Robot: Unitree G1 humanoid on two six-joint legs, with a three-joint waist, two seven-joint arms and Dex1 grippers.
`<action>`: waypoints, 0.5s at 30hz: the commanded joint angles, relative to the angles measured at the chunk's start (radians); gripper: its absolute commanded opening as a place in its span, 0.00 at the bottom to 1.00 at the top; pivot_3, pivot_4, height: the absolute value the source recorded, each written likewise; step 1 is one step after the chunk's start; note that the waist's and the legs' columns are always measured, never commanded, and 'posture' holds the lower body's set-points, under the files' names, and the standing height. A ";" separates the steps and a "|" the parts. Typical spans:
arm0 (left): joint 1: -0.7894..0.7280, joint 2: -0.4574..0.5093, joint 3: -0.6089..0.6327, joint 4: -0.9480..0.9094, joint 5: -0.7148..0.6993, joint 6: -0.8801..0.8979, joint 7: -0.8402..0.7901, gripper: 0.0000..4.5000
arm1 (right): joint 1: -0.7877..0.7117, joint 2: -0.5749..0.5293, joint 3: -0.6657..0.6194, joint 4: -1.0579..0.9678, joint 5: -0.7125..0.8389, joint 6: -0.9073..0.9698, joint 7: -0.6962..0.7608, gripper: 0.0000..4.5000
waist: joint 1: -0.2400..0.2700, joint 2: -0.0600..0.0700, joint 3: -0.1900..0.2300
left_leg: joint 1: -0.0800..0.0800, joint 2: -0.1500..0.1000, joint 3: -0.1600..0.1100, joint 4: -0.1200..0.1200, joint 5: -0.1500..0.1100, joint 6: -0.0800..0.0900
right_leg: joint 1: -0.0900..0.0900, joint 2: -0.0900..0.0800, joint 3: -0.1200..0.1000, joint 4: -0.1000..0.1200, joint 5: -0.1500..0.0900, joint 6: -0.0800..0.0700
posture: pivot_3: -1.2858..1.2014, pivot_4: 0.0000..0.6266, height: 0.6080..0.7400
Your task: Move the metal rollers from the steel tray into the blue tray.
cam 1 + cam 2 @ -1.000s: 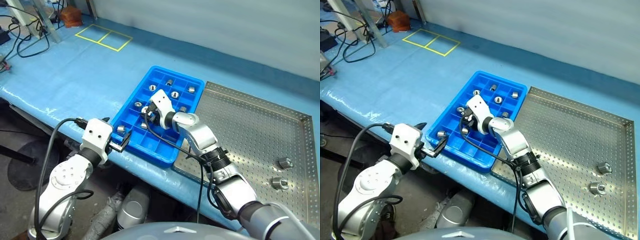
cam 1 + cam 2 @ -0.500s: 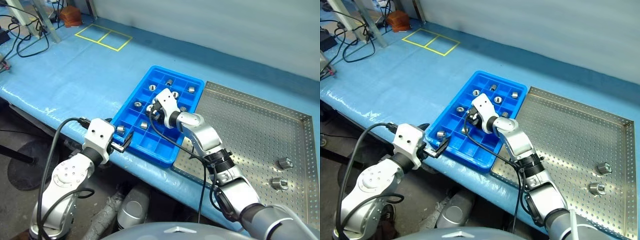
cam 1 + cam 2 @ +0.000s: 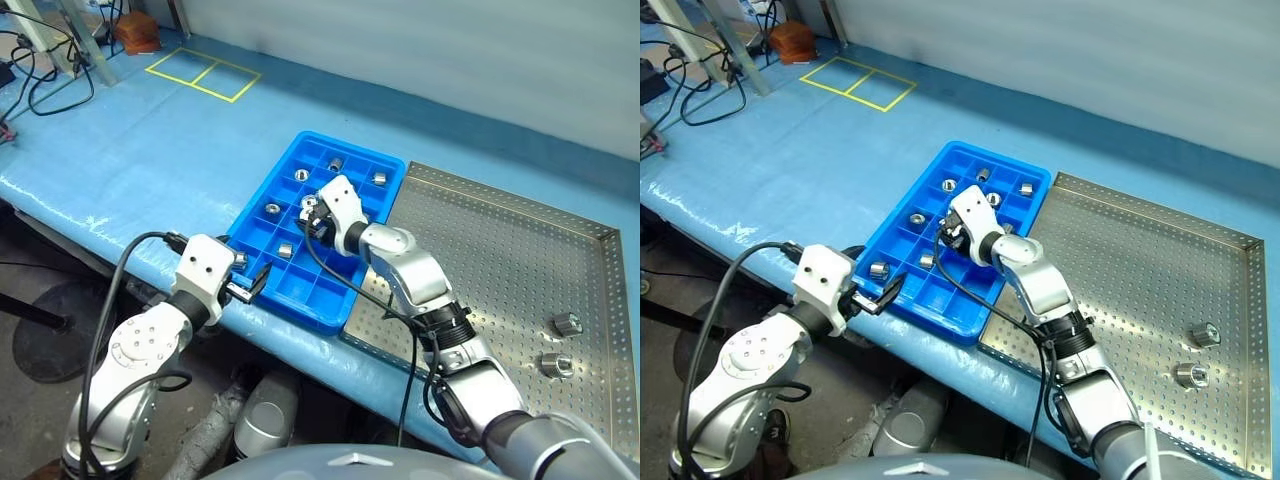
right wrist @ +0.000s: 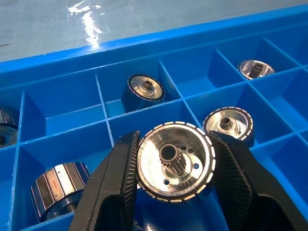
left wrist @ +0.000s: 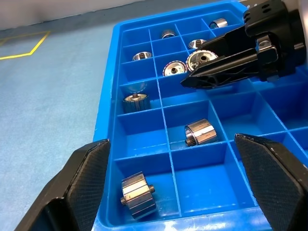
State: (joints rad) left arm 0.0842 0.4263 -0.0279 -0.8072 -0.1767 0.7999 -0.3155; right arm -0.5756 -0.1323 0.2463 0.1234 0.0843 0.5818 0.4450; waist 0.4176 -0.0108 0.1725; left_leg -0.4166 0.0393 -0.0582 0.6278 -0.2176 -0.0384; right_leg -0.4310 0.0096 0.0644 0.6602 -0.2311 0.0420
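i see a long table (image 3: 150, 140) with a blue cover. everything i tell is placed from the blue tray (image 3: 262, 190), which lies on that cover near the front edge.

the steel tray (image 3: 520, 250) is the biggest thing on the table. it lies just beside the blue tray, on my robot's right side, and the two look like they touch along their long edges. two metal rollers (image 3: 567, 324) lie in the steel tray, well apart from the blue tray, near the far right rim.

the blue tray has many small square boxes. several rollers already sit in them, one to a box, mostly toward the far end and the left side.

my right gripper (image 4: 175, 166) is over the middle of the blue tray. its two black fingers (image 4: 113, 192) are pressed on the sides of one shiny roller with a little toothed hub, and it hangs above the boxes.

my left gripper (image 5: 175, 185) is at the near short end of the blue tray, pointing along it. its fingers are spread wide with nothing between them.
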 commanded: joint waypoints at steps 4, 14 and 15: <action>-0.014 0.003 -0.004 0.003 -0.003 -0.016 -0.005 1.00 | 0.011 -0.015 -0.022 -0.066 -0.003 0.018 -0.019 0.42 | -0.006 0.000 0.000 | 0.000 0.000 0.000 0.000 0.000 0.000 | 0.000 0.000 0.000 0.000 0.000 0.000 | 0.70 0.24 1.00; -0.029 0.000 -0.015 0.016 -0.001 -0.018 -0.010 1.00 | 0.032 -0.027 -0.007 -0.085 -0.005 0.032 -0.004 0.58 | -0.015 0.000 0.000 | 0.000 0.000 0.000 0.000 0.000 0.000 | 0.000 0.000 0.000 0.000 0.000 0.000 | 0.70 0.24 1.00; -0.031 -0.001 -0.019 0.018 0.000 -0.019 -0.010 1.00 | 0.036 -0.027 -0.005 -0.094 -0.005 0.030 -0.001 0.63 | -0.015 0.000 0.000 | 0.000 0.000 0.000 0.000 0.000 0.000 | 0.000 0.000 0.000 0.000 0.000 0.000 | 0.70 0.24 1.00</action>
State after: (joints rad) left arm 0.0638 0.4257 -0.0432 -0.7839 -0.1764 0.7989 -0.3269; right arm -0.5431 -0.1595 0.2434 0.0816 0.0687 0.6175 0.4338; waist 0.4023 -0.0108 0.1725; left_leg -0.4165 0.0395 -0.0582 0.6278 -0.2176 -0.0384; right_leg -0.4306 0.0097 0.0644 0.6601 -0.2310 0.0418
